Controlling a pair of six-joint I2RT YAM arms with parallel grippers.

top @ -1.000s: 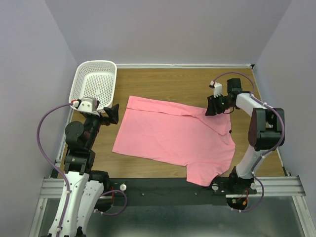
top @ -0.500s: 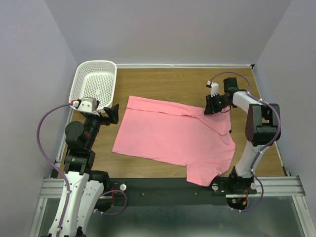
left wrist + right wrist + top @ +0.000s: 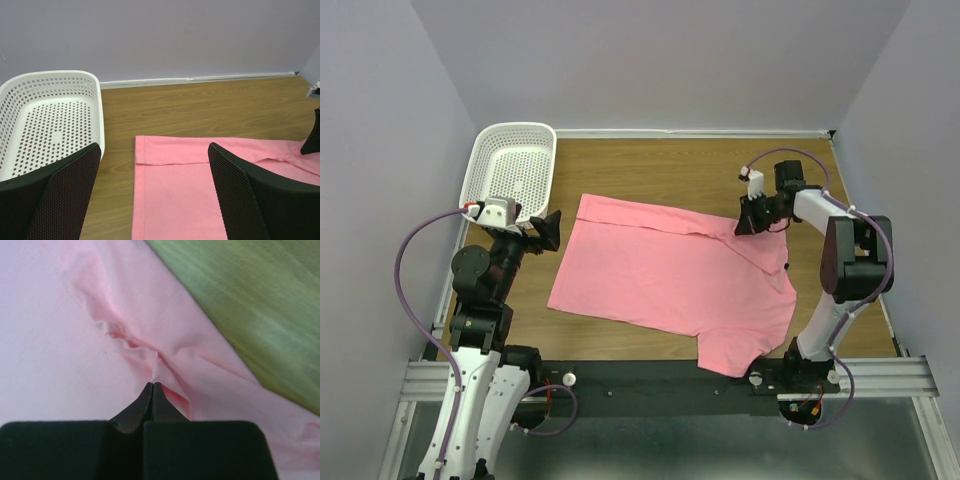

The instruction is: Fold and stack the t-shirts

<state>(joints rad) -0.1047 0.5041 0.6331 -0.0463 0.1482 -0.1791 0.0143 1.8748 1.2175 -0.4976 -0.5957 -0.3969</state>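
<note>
A plain salmon-pink t-shirt [image 3: 670,275] lies spread flat on the wooden table [image 3: 650,165]. Its far left corner shows in the left wrist view [image 3: 165,165]. My right gripper [image 3: 745,222] is at the shirt's far right edge, shut on a pinch of the pink fabric [image 3: 155,360], which puckers up around the fingertips [image 3: 150,392]. My left gripper [image 3: 546,231] is open and empty, hovering just left of the shirt's far left corner, its two mesh-faced fingers [image 3: 75,190] wide apart.
A white perforated basket [image 3: 512,165] stands at the far left corner of the table and also shows in the left wrist view [image 3: 45,115]. Grey walls close in the table on three sides. Bare wood lies beyond the shirt.
The right gripper shifted slightly toward the far left and back at the shirt's far right edge. The left arm has not moved.
</note>
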